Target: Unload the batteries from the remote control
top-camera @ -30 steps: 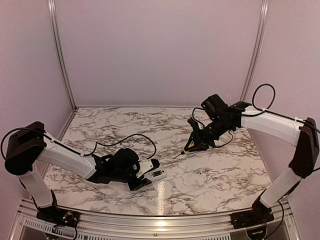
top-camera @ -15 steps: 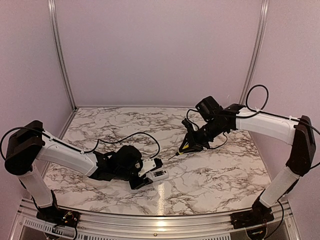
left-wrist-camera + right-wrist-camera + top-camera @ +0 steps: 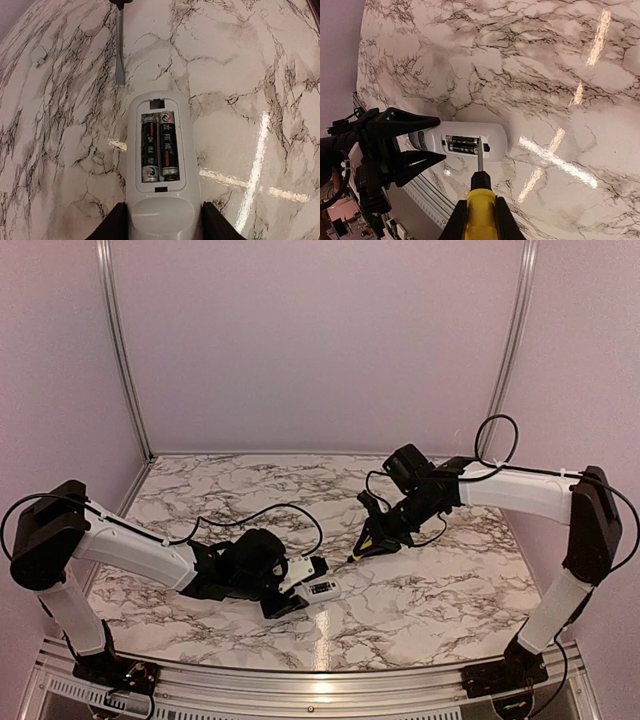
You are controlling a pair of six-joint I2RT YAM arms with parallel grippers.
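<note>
The white remote control [image 3: 160,165] lies on the marble table with its back compartment open; two dark batteries [image 3: 159,145] sit side by side in it. My left gripper [image 3: 161,225] is shut on the remote's near end. The remote also shows in the top view [image 3: 318,589] and the right wrist view [image 3: 465,142]. My right gripper [image 3: 479,220] is shut on a yellow-handled screwdriver [image 3: 480,200], whose blade points at the battery compartment from above. In the top view the right gripper [image 3: 385,532] hangs right of and beyond the remote, apart from it.
A small grey piece [image 3: 41,57] lies on the marble table [image 3: 430,590] far left in the left wrist view. The screwdriver's blade [image 3: 120,45] shows just beyond the remote. Pink walls and aluminium posts ring the table; its metal front rail [image 3: 300,690] is near.
My right arm has moved left and toward the remote with the screwdriver. My left gripper has shifted the remote slightly right.
</note>
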